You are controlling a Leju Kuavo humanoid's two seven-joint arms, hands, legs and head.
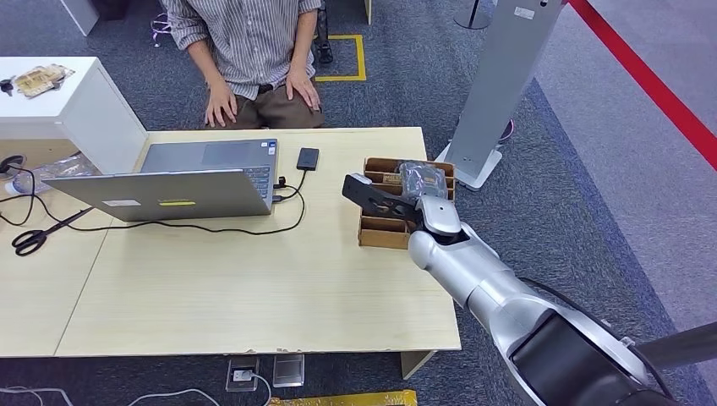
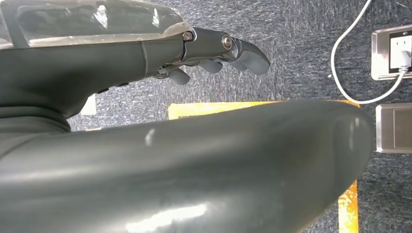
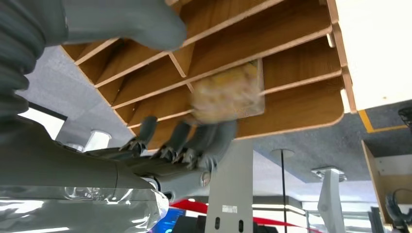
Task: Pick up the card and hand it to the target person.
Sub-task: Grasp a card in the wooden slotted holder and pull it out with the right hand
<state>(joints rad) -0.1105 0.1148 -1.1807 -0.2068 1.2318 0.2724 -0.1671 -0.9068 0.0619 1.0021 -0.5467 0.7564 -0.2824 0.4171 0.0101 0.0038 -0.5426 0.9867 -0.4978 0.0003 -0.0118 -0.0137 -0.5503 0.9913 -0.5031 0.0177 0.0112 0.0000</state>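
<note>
On the wooden desk (image 1: 254,288), near its right edge, the slotted wooden rack (image 1: 385,233) keeps the card (image 3: 228,94) upright for picking, and the right hand (image 1: 380,199) reaches it, fingers (image 3: 194,141) spread, gripping nothing.

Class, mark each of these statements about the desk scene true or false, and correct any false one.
1. The right hand is at the wooden slotted box. True.
2. The laptop is folded shut. False: it stands open.
3. The person sits behind the desk with hands on their lap. True.
4. The scissors lie inside the wooden slotted box. False: they lie on the desk by the laptop, far from the box.
5. The left hand holds the card. False: it holds nothing; the card sits in the box.
</note>
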